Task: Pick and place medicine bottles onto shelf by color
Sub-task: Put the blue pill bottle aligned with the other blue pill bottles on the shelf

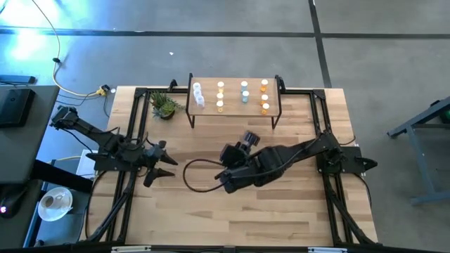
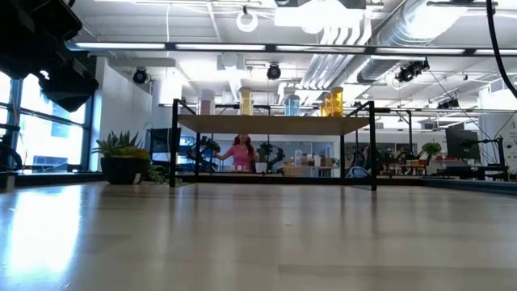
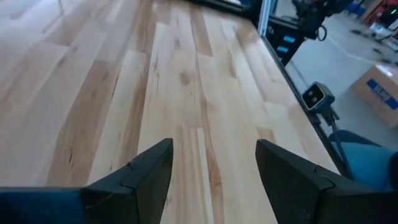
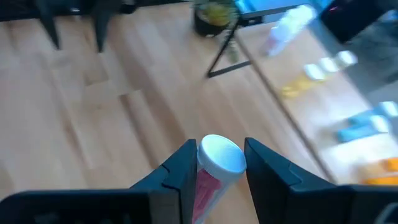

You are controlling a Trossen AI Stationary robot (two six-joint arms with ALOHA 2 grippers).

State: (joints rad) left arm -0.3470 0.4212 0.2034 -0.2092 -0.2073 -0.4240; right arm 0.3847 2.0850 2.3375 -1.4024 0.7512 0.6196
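My right gripper (image 4: 214,171) is over the table's middle (image 1: 226,177), in front of the shelf, and is shut on a pink-purple medicine bottle with a white cap (image 4: 221,155). The shelf (image 1: 232,107) stands at the table's far edge. On it stand rows of clear-white (image 1: 198,95), yellow (image 1: 220,95), green-blue (image 1: 244,91) and orange (image 1: 264,97) bottles. They also show in the low view (image 2: 275,101). My left gripper (image 1: 163,161) is open and empty at the table's left (image 3: 214,168). My right gripper pinches the bottle's white cap between its two fingers (image 4: 180,171), one on each side. The cap end sits between the fingertips. The bottle is clear of the table.
A small green potted plant (image 1: 164,105) stands left of the shelf. A dark cable loop (image 1: 199,176) lies between the two grippers. Bare wood lies in front of the shelf and toward the near edge (image 1: 232,218). Black frame rails (image 1: 133,126) run along the table's sides.
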